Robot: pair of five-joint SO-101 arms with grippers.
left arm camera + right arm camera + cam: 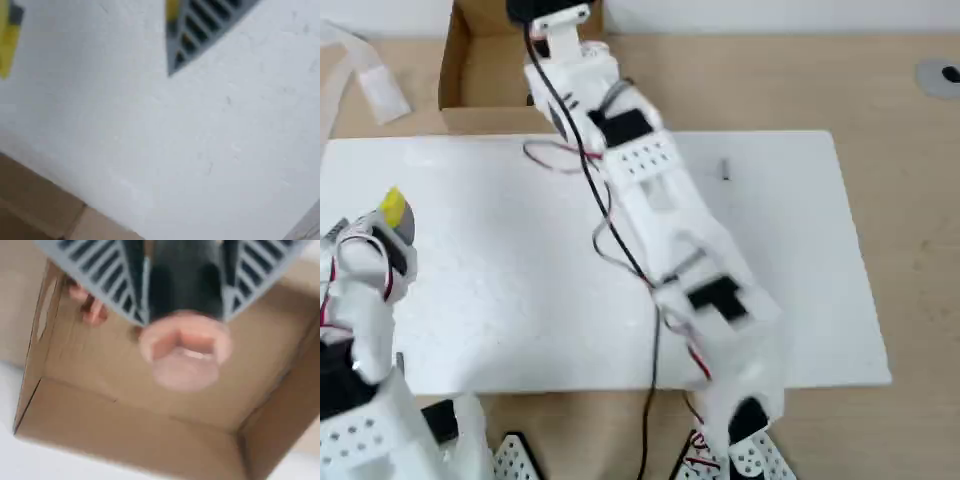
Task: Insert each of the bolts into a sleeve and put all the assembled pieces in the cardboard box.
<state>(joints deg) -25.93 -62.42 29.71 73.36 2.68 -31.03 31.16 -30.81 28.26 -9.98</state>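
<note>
Nearest the lens in the right wrist view, the right hand (pixel 182 315) is clamped on a dark sleeve (pixel 185 280), its grey ribbed fingers (pixel 95 270) pressing either flank. A pink bolt (pixel 185 355) sits in the sleeve, its broad head protruding at the end toward the bottom of the frame. This assembled piece hangs over the mouth of the cardboard box (pixel 125 440), clear of the floor and walls. Inside the box, in the upper left of that frame, a pink piece (pixel 87 307) lies on the floor near a wall with a slot cut in it; it is too blurred to tell whether it carries a sleeve. In the high view the right arm (pixel 660 210) runs diagonally from the lower centre to the top edge, ending over the cardboard box (pixel 470 70) in the upper left-centre. The box stands on the wooden surface (pixel 900 180), just behind a white board (pixel 520 280) that covers the middle of the frame. A small dark item (pixel 725 170) lies on the board toward the upper right, too small to identify. The left hand (pixel 392 205) sits at the left edge, over the board. In the left wrist view it (pixel 87 70) is spread wide, holding nothing, with bare board between its fingers (pixel 200 25).
</note>
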